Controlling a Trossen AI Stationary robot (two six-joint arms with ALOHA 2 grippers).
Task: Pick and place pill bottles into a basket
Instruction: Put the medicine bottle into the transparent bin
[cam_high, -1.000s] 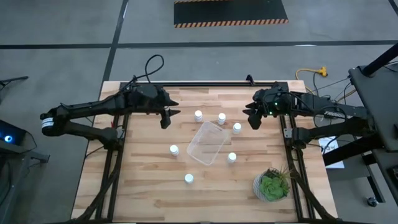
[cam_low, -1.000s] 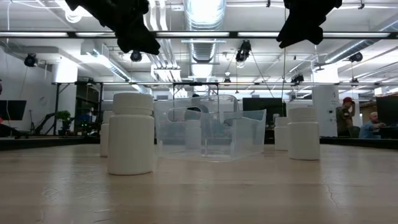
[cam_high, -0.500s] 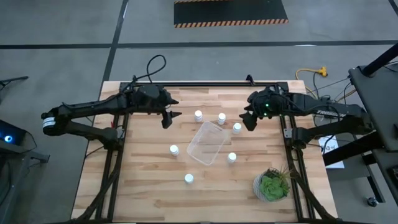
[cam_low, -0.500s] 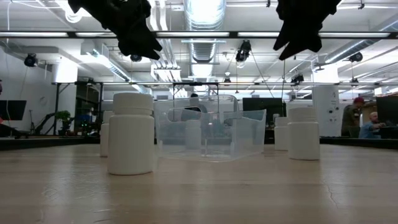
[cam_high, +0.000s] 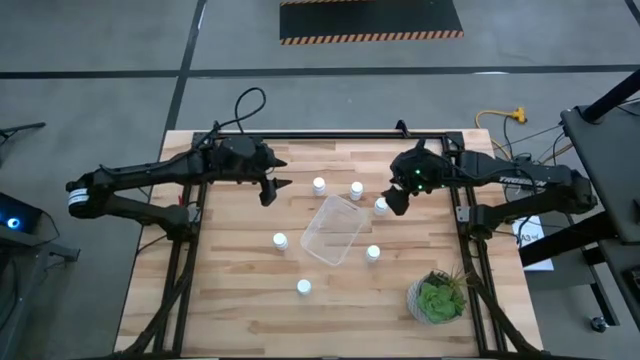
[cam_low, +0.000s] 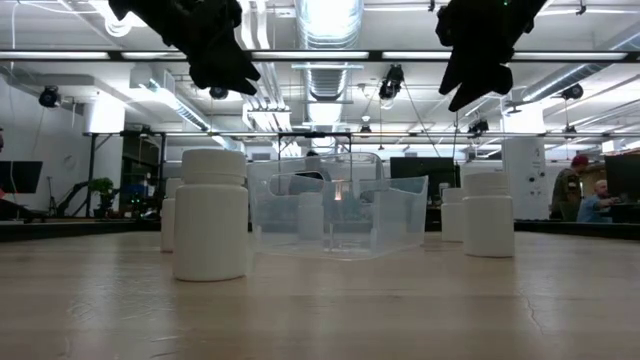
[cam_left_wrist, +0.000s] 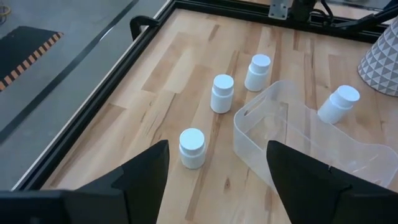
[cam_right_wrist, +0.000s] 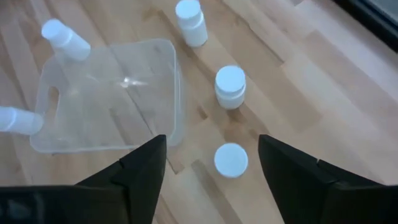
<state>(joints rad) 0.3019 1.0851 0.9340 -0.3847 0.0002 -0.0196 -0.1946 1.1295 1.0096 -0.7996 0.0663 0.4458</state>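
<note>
Several white pill bottles stand upright on the wooden table around the clear basket (cam_high: 333, 228), which sits near the middle. Two bottles (cam_high: 319, 185) (cam_high: 356, 189) stand beyond its far edge and one (cam_high: 381, 205) at its far right. My left gripper (cam_high: 272, 190) hangs open in the air left of the far bottles, nothing between its fingers (cam_left_wrist: 214, 180). My right gripper (cam_high: 395, 200) hangs open, slanting down above the far-right bottle (cam_right_wrist: 231, 160), well clear of it in the low view (cam_low: 470, 75).
Three more bottles (cam_high: 280, 240) (cam_high: 373, 253) (cam_high: 303, 287) stand left of, right of and nearer than the basket. A green potted plant (cam_high: 437, 297) sits at the near right corner. A black frame rail (cam_high: 330, 136) runs along the far edge.
My right gripper has moved down and toward the table's left, tipping more steeply, and now stands over the bottle at the basket's far right. The bottles and basket have stayed where they were.
</note>
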